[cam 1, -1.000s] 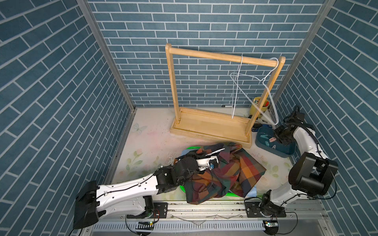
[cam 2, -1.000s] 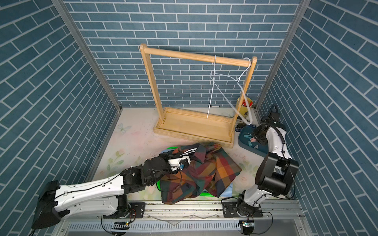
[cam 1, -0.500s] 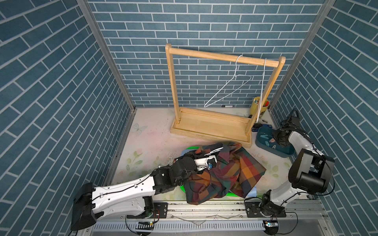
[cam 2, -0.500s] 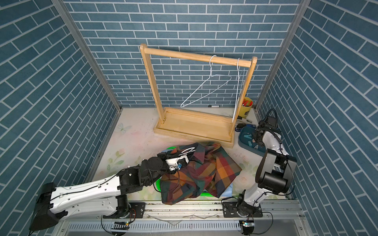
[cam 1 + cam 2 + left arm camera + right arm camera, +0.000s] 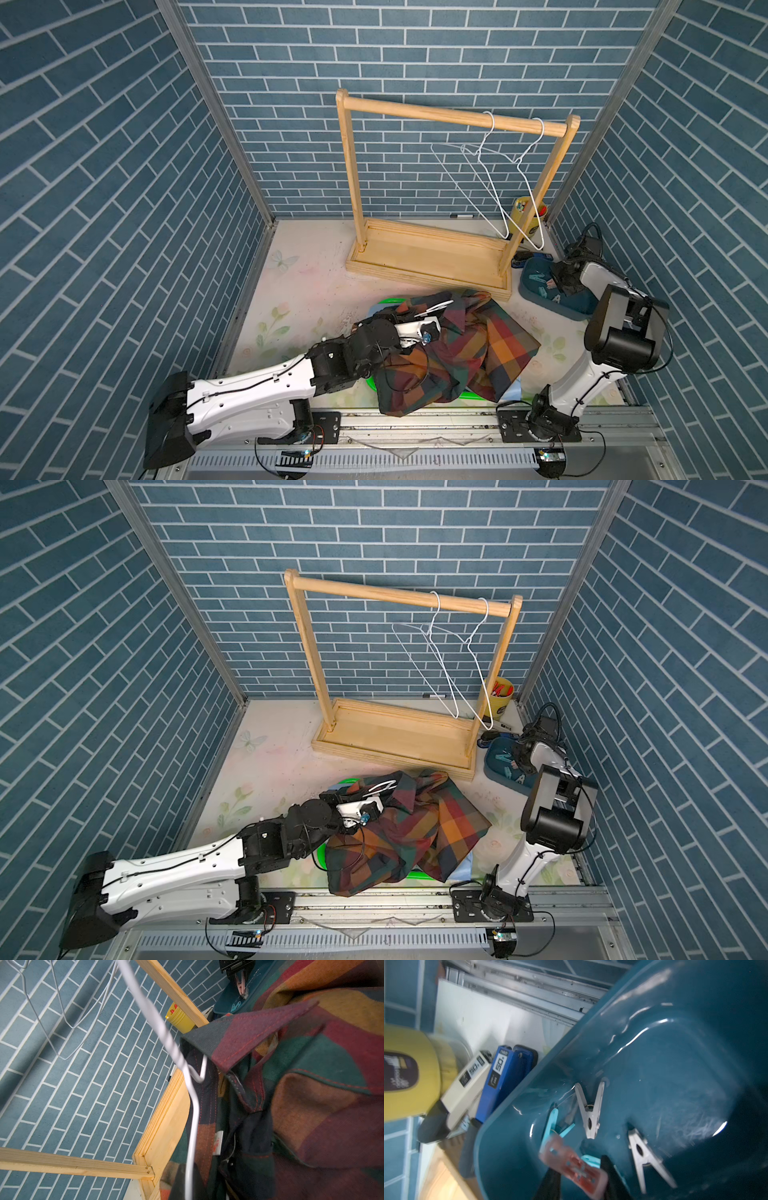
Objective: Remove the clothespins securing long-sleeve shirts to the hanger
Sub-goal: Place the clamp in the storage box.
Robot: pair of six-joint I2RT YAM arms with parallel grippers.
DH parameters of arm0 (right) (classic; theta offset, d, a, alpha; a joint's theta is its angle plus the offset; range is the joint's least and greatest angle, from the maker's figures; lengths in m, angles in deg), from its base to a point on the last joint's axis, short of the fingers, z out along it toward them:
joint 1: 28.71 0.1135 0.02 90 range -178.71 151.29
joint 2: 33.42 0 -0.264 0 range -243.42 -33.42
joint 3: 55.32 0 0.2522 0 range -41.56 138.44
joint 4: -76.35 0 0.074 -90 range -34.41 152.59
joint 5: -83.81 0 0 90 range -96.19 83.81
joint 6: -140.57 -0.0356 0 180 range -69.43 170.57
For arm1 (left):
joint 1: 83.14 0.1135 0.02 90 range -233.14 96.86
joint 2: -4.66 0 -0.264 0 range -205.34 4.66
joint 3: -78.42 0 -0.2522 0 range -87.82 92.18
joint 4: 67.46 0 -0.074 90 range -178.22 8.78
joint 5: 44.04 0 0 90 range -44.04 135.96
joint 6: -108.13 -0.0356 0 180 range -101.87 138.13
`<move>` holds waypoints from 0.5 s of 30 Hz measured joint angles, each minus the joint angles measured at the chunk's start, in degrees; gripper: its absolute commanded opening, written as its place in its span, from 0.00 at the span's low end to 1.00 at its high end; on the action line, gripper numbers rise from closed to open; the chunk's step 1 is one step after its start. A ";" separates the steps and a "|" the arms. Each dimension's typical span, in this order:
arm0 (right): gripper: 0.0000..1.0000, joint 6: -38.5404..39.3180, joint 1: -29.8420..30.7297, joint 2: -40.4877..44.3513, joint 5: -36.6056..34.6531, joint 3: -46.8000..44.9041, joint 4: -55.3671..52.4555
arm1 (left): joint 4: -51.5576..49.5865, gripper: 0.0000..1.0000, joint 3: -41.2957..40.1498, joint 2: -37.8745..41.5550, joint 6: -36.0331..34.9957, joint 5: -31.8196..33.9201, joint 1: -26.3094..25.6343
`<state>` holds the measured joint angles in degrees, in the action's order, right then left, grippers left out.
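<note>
Nearby, yellow cup (image 5: 411,1072) beside teal tray (image 5: 675,1064), pink clothespin (image 5: 573,1165) at right tool (image 5: 578,1167), grip unclear, left tool (image 5: 415,316) clenched

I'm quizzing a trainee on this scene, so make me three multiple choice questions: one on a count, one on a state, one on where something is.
1. How many bare hangers hang on the rail? A none; B two; C four.
2. How does the shirt lie? A hung on the rail; B folded in the bin; C heaped before the rack.
3. Where is the pink peg? A on the rail; B at the right gripper, over the bin; C on the shirt.
Key: 1 B, two hooks sit over the rail; 2 C, crumpled, off the rail; 3 B, the right wrist view shows it between the fingers.
</note>
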<state>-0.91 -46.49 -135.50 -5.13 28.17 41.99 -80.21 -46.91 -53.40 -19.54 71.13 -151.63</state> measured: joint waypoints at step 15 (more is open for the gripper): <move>0.78 1.36 0.20 10.60 4.96 -10.69 4.48 | -0.31 0.00 0.02 -0.02 0.37 -0.20 0.00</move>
<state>0.44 -46.29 -124.90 -0.17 17.49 46.47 -80.51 -46.89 -53.42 -19.17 70.93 -151.63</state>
